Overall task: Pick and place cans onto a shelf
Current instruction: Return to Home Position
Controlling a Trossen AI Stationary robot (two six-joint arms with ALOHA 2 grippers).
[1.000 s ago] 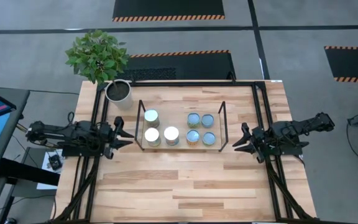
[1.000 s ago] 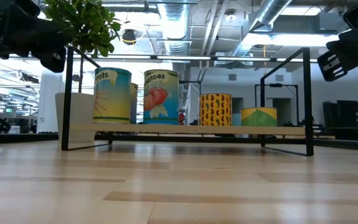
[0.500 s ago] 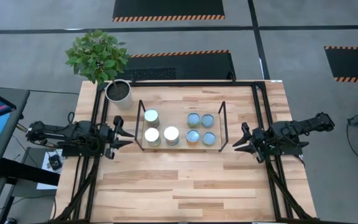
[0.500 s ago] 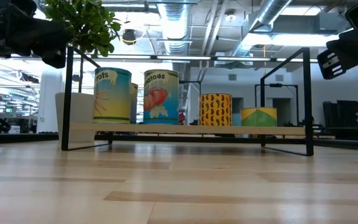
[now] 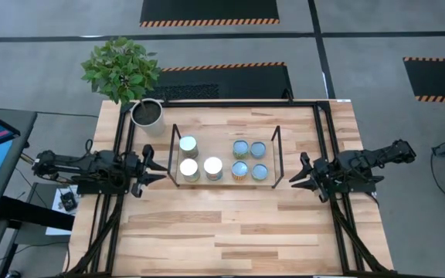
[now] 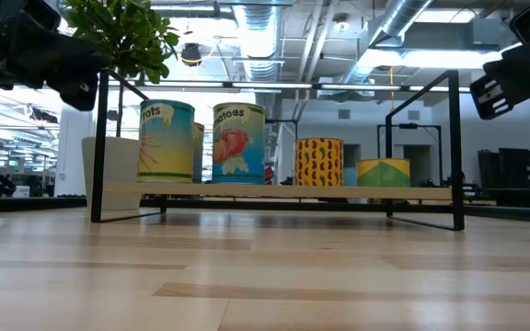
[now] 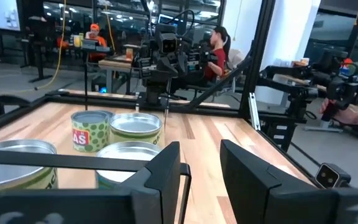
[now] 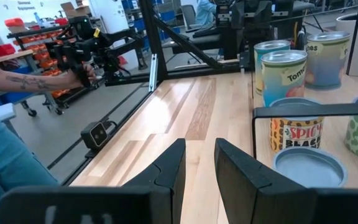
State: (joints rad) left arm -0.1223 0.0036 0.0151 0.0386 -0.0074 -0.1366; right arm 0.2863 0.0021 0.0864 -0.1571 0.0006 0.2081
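The shelf [image 5: 222, 149], a low light-wood platform with black wire ends, stands mid-table. Seven cans stand upright on it: three with white tops [image 5: 189, 168] on the left and several with pale blue tops [image 5: 240, 149] on the right. In the low view the cans [image 6: 238, 141] stand in a row on the shelf's plank [image 6: 274, 191]. My left gripper [image 5: 154, 164] is open and empty, left of the shelf and pointing at it. My right gripper [image 5: 298, 173] is open and empty, right of the shelf. The left wrist view [image 7: 201, 165] and the right wrist view [image 8: 197, 158] each show parted fingers.
A white plant pot [image 5: 147, 113] with a leafy plant stands at the table's far left corner. Black rails [image 5: 324, 147] run along the table's left and right sides. A person's arm [image 8: 30, 81] holds a device beyond the table. Bare wood lies near the front edge [image 5: 222, 232].
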